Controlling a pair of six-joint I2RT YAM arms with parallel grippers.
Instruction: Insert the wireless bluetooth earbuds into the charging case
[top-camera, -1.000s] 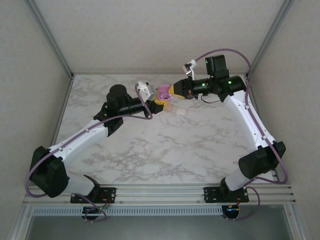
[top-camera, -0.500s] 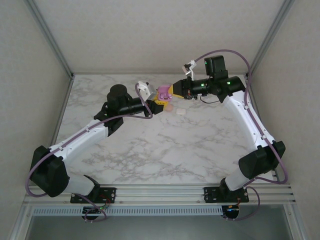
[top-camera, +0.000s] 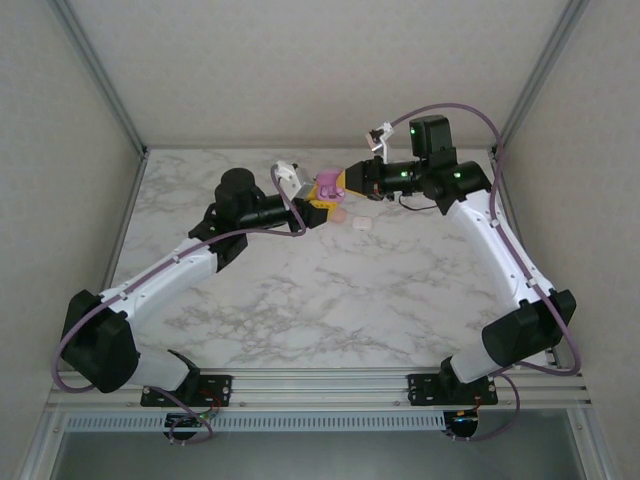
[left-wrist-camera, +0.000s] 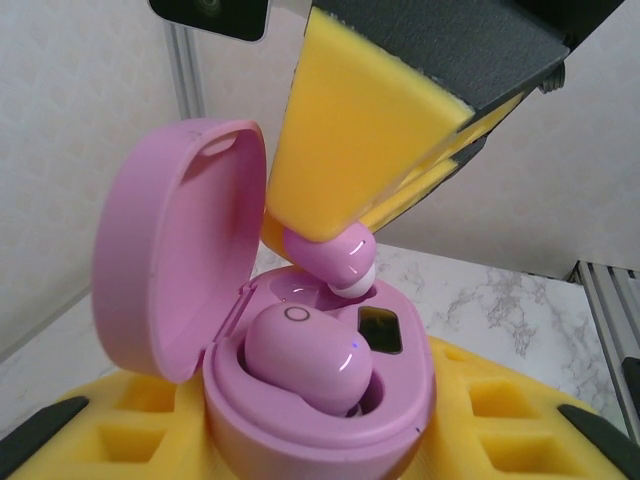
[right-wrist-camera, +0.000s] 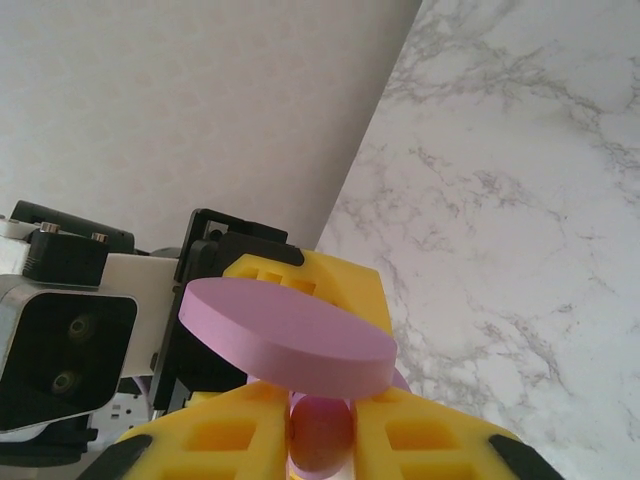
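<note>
Left wrist, right end effector pinching pink earbud, open charging case just beneath its tips, clamped by left end effector, right elbow lower than a second ago

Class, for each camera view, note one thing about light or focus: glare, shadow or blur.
Top view: soft, even light, faint shadows on the table. Left wrist view: shiny highlights on the seated earbud in the pink case and on the held earbud in the right claw. Right wrist view: the held earbud is blurred, the table sharp.
</note>
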